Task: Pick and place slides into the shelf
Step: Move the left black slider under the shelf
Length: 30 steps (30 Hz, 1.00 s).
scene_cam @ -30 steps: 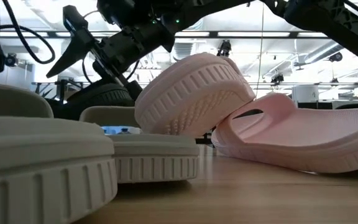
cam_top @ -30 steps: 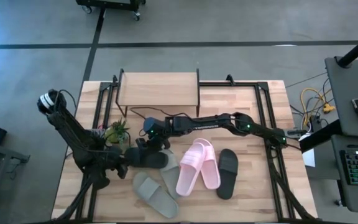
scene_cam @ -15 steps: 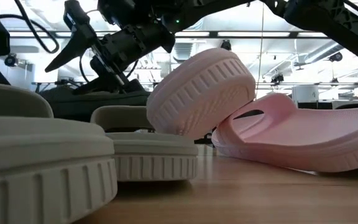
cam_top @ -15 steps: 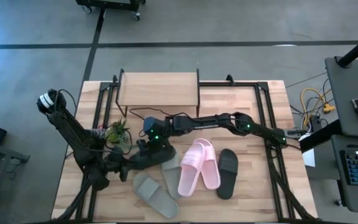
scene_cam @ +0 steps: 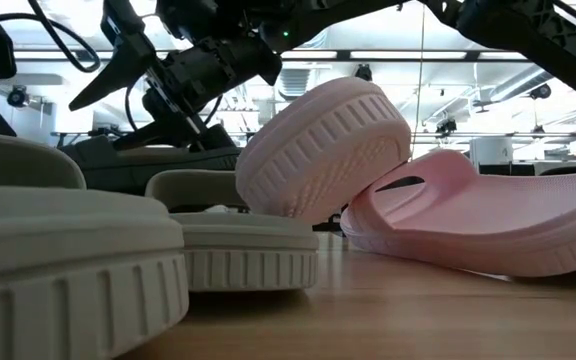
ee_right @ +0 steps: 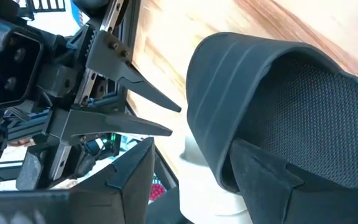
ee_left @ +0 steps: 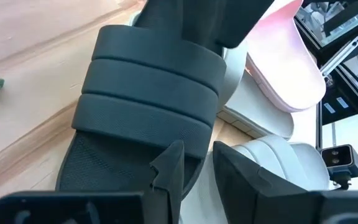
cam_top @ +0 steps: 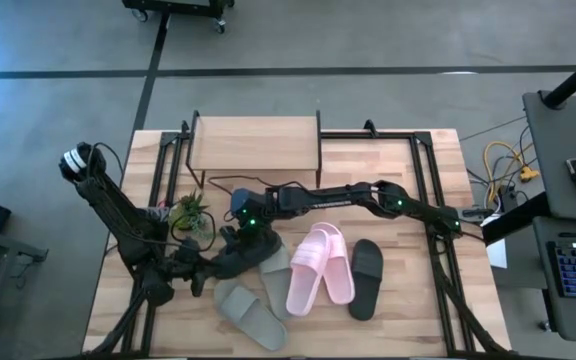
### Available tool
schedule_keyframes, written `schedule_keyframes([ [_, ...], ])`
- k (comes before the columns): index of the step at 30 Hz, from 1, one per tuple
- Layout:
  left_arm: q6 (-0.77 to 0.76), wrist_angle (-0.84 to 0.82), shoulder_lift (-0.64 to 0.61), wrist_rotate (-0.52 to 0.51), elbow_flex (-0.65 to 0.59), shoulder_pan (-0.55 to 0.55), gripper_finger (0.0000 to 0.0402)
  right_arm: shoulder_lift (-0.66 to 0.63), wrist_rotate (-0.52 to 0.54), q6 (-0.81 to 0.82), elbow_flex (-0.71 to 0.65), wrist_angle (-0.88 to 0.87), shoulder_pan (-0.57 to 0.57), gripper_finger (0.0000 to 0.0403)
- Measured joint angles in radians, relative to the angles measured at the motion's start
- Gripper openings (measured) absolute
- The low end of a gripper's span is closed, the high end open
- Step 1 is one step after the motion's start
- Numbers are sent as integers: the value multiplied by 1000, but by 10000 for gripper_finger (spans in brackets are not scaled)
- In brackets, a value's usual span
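A black slide (cam_top: 243, 257) (ee_left: 148, 99) lies slanted, partly on a grey-green slide (cam_top: 276, 278). My left gripper (cam_top: 200, 274) (ee_left: 199, 171) is open, with its tips at that slide's heel end. My right gripper (cam_top: 240, 236) (ee_right: 191, 186) reaches in from the far side, open, at the strap (ee_right: 229, 74). In the low view the right gripper (scene_cam: 133, 112) hangs over the black slide (scene_cam: 138, 160). The shelf (cam_top: 256, 145) stands at the far edge with a bare top. My left gripper has its fingers (ee_left: 169, 168) over the black slide's heel rim (ee_left: 188, 155), coming level from the near left; I cannot tell whether they touch it. My right gripper straddles one side of the strap, one finger (ee_right: 263, 171) inside the opening and one (ee_right: 132, 180) outside. Light shows between the outer finger and the strap.
A pink pair (cam_top: 318, 265), one slide tipped on the other, lies right of the black slide, and the second black slide (cam_top: 365, 278) beyond it. Another grey-green slide (cam_top: 250, 312) lies near the front edge. A small potted plant (cam_top: 188, 212) stands beside the left arm.
My left gripper has risen a little and moved slightly toward the table's near edge. The black slide's heel end has swung toward the near edge, so it lies more slanted, and in the low view it sits flatter and lower than before.
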Motion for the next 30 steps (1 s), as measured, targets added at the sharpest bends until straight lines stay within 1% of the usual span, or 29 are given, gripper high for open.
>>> schedule_keyframes([
  [6, 0, 0, 0, -10, -4, 2, 72, 0, 0, -9, 0, 0, 0, 201],
  [9, -2, -4, 0, -32, -9, 3, 72, 0, -4, -11, 0, -1, 0, 201],
  [15, -1, -6, 0, -42, -10, 24, 72, 2, -4, -19, -5, -19, 5, 201],
  [23, 0, -5, 0, -50, -7, 28, 72, 11, 19, -19, -13, -56, 5, 199],
  [26, 0, -5, -3, -49, -7, 28, 72, 11, 48, -18, -15, -57, 5, 181],
  [30, 0, -5, -11, -46, -7, 28, 72, 11, 53, -19, -15, -56, 3, 132],
])
